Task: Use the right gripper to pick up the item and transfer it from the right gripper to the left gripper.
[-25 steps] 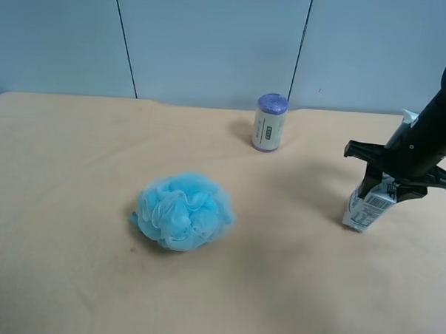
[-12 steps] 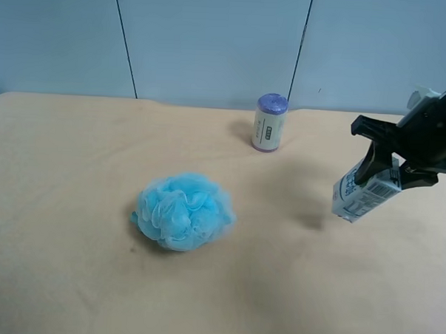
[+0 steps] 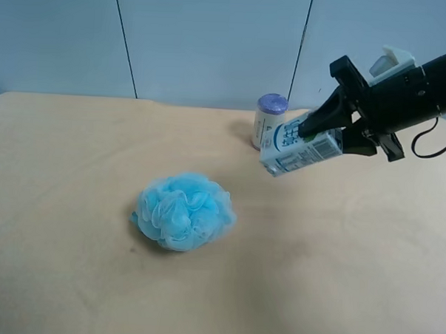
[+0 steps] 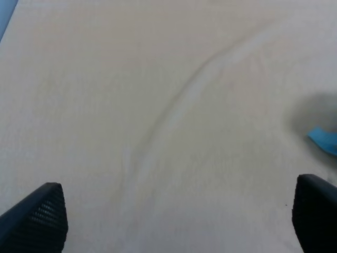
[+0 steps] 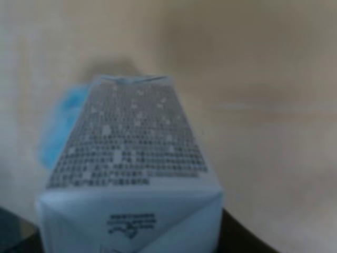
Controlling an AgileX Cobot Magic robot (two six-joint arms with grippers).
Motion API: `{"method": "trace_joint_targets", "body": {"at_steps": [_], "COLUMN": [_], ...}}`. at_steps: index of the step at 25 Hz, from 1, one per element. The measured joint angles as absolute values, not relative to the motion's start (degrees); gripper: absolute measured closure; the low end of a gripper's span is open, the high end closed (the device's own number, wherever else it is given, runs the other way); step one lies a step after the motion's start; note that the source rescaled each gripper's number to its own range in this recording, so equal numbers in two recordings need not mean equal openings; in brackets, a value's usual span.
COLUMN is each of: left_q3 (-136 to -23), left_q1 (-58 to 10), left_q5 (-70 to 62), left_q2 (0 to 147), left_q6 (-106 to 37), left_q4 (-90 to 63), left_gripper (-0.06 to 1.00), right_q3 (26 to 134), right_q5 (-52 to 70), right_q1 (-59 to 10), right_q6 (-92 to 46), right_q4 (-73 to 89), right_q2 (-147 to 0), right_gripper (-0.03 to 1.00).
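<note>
The item is a white carton with blue print (image 3: 301, 152). My right gripper (image 3: 335, 136), on the arm at the exterior high view's right, is shut on it and holds it tilted almost flat in the air, in front of a small can. The carton fills the right wrist view (image 5: 129, 174), with dark fingers (image 5: 239, 237) at its sides. My left gripper (image 4: 176, 221) is open and empty over bare tablecloth; it is out of the exterior high view.
A fluffy blue bath puff (image 3: 182, 211) lies mid-table; it also shows in the right wrist view (image 5: 58, 126) and at the edge of the left wrist view (image 4: 324, 138). A white can with a purple lid (image 3: 272, 104) stands at the back. Beige cloth (image 3: 76, 146) covers the table.
My right gripper has lifted the carton off the table, carried it up and leftward in the exterior high view, and tipped it from upright to nearly flat.
</note>
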State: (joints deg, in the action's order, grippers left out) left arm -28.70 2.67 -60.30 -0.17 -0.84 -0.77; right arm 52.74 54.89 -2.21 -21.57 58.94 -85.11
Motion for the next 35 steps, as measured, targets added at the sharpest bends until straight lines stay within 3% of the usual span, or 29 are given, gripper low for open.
{"method": "trace_joint_targets", "body": {"at_steps": [9, 20, 35], "left_q3": [-28.70, -28.70, -28.77], "left_q1": [2.67, 2.67, 2.67], "left_q5": [-60.30, -60.30, -60.22], "left_q2": [-0.17, -0.17, -0.17], "left_q6": [-0.84, -0.91, -0.91], "left_q4": [-0.77, -0.77, -0.77], "left_gripper": [0.07, 0.07, 0.07], "right_q3": [52.74, 52.74, 52.74], "right_q5": [62.14, 64.23, 66.46], "right_q1": [-2.56, -11.63, -13.14], "right_q6": [-31.69, -44.06, -53.39], "right_q4": [72.22, 87.83, 93.94], "right_q2": [-87.93, -99.08, -105.68], "right_gripper": [0.97, 0.97, 0.97]}}
